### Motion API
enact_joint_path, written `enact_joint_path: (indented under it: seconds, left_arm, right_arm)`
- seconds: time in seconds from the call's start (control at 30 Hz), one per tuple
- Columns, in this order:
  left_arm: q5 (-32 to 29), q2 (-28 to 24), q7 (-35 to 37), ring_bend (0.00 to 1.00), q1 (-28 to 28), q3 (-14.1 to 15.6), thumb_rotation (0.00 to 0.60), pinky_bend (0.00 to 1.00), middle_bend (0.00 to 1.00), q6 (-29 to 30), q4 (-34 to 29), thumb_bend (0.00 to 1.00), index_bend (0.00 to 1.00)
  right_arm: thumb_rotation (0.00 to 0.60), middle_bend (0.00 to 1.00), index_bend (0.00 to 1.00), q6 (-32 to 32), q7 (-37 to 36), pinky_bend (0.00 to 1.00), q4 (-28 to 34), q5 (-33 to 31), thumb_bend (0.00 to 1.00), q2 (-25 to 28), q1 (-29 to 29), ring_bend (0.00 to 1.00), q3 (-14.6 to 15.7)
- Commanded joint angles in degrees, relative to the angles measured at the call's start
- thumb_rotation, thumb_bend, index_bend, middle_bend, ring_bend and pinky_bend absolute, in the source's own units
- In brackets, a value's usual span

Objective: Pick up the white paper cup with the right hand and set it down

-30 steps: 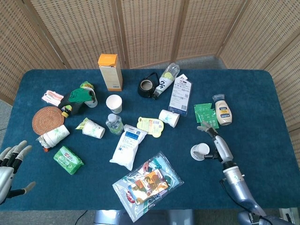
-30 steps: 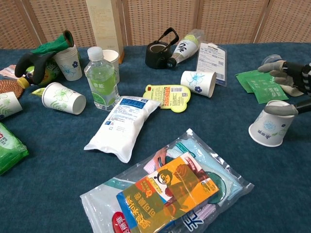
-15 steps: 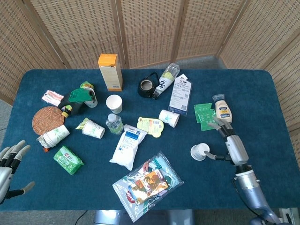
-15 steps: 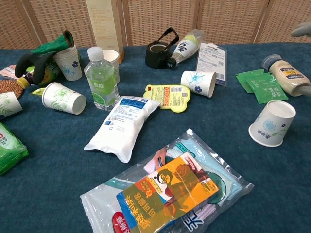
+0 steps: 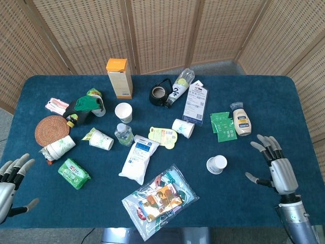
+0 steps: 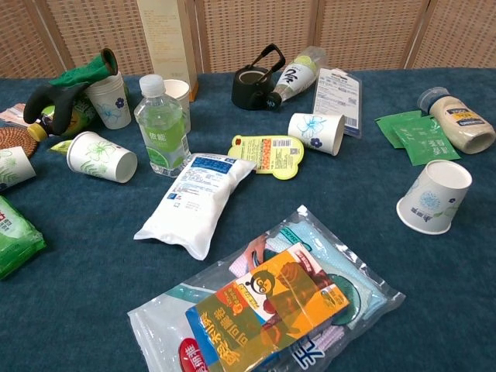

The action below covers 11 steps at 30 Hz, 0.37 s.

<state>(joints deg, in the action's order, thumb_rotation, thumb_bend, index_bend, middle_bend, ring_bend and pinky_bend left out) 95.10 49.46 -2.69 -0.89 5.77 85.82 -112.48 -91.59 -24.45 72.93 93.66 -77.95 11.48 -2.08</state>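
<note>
The white paper cup [image 5: 217,164] [image 6: 435,196] stands alone on the blue cloth, wider end down, right of the middle. Nothing touches it. My right hand [image 5: 275,166] hovers well to the right of the cup near the table's front right, fingers spread and empty; the chest view does not show it. My left hand [image 5: 12,178] hangs at the front left corner, fingers apart, holding nothing.
A mayonnaise bottle [image 5: 242,122] and green sachets [image 5: 221,124] lie behind the cup. A clear bag of cloths with a snack packet on top lies to its front left. Another paper cup [image 5: 183,127] lies on its side further back, with a white pouch [image 5: 138,158] and a water bottle [image 6: 162,124] beyond.
My right hand let go of the cup, opened and drew away to the right and toward the front edge, leaving the chest view. The cup stays where it was.
</note>
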Motion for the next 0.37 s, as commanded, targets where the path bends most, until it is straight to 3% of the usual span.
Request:
enact_joint_path:
  seconds: [0.03,0.37]
  left_arm:
    - [0.19,-0.02,-0.02,0.00,-0.11,0.07,0.600,0.00,0.00,0.18,-0.01,0.24,0.00]
    - [0.62,-0.45,1.25,0.00,-0.01,0.15,0.600,0.00,0.00,0.25,0.64,0.24,0.00]
  right_arm:
    - [0.600,0.00,0.16,-0.55,0.85,0.00,-1.38,-0.03,0.08,0.41,-0.85,0.00,0.35]
    - [0.600,0.00,0.16,-0.74,-0.11,0.00,-1.06,-1.53,0.07,2.20,-2.06,0.00,-0.37]
